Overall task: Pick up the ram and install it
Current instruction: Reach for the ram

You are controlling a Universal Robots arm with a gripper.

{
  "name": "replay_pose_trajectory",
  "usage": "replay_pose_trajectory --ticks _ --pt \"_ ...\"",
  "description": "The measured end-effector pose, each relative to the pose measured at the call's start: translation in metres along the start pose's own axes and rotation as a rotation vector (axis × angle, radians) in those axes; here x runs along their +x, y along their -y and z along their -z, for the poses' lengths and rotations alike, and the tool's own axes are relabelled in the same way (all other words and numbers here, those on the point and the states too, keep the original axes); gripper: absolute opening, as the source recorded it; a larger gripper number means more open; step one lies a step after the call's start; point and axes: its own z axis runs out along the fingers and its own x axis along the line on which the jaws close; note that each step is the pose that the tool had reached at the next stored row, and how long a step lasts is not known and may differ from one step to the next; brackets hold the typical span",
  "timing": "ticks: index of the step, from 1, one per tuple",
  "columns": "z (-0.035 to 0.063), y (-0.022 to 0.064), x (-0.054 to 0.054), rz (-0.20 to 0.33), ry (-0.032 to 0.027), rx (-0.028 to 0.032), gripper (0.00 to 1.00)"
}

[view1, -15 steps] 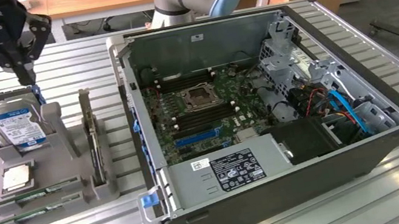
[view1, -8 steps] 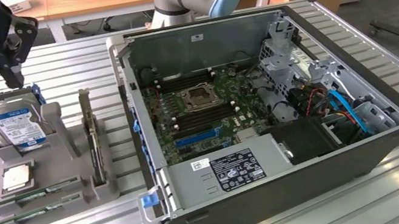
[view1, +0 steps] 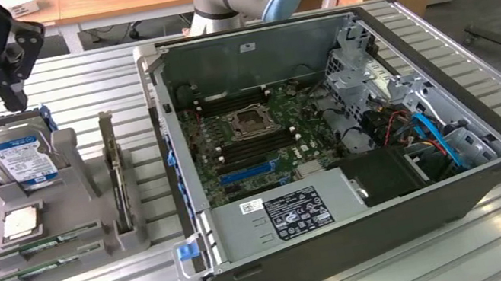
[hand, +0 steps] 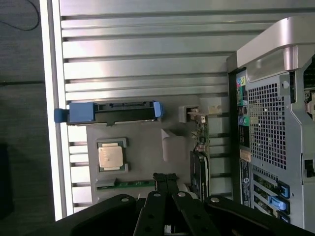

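Gripper: the black two-finger gripper (view1: 14,102) has its fingers pressed together with nothing between them; in the wrist view the joined tips (hand: 165,178) point down at the tray.
Gripper position: it hangs over the middle of the tray, on the near side of the hard drive.
Hard drive: a silver drive with a blue-and-white label in a blue plastic frame (view1: 21,154) stands upright in the tray.
Tray: a grey moulded plastic parts holder (view1: 96,262) sits on the table at the exterior view's left.
Processor: a square silver chip (view1: 20,221) lies flat in the tray, on the near side of the drive.
Ram: a long, thin green circuit-board stick (view1: 54,240) lies in a slot just on the near side of the processor, untouched.
Other stick: a like green stick (view1: 50,262) lies in the next slot, nearer the tray's front.
Expansion card: a dark card with a metal bracket (view1: 115,176) stands on edge along the tray's side towards the case.
Computer case: an open dark-grey tower (view1: 467,196) lies beside the tray with its green motherboard (view1: 248,129) exposed.
Table: slatted bare metal (view1: 96,83).
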Motion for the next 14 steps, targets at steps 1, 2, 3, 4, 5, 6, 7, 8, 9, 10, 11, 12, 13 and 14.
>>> replay_pose_trajectory --ticks 1,2,3,4,5,6,7,8,9,10,11,12,13,14 --pt "0.0000 0.0001 0.001 0.000 -0.0001 -0.0001 0.10" --pt "0.0000 0.0001 0.001 0.000 0.0000 -0.0001 0.10" --pt "0.0000 0.0001 0.001 0.000 0.0000 -0.0001 0.10" --pt "0.0000 0.0001 0.001 0.000 0.0000 -0.0001 0.10" --pt "0.0000 0.0001 0.001 0.000 0.0000 -0.0001 0.10" --pt "0.0000 0.0001 0.001 0.000 0.0000 -0.0001 0.10" --pt "0.0000 0.0005 0.001 0.000 -0.0001 -0.0002 0.10" --pt "0.0001 0.0016 0.001 0.000 0.0000 -0.0001 0.10" --pt "0.0002 0.0030 0.001 0.000 0.0000 -0.0003 0.10" --pt "0.0002 0.0044 0.001 0.000 0.0000 -0.0005 0.10" --pt "0.0003 0.0058 0.001 0.000 -0.0001 -0.0007 0.10" --pt "0.0003 0.0073 0.001 0.000 0.0000 -0.0010 0.10" --pt "0.0004 0.0090 0.001 0.000 -0.0001 -0.0012 0.10" --pt "0.0005 0.0105 0.002 0.000 -0.0001 -0.0014 0.10"
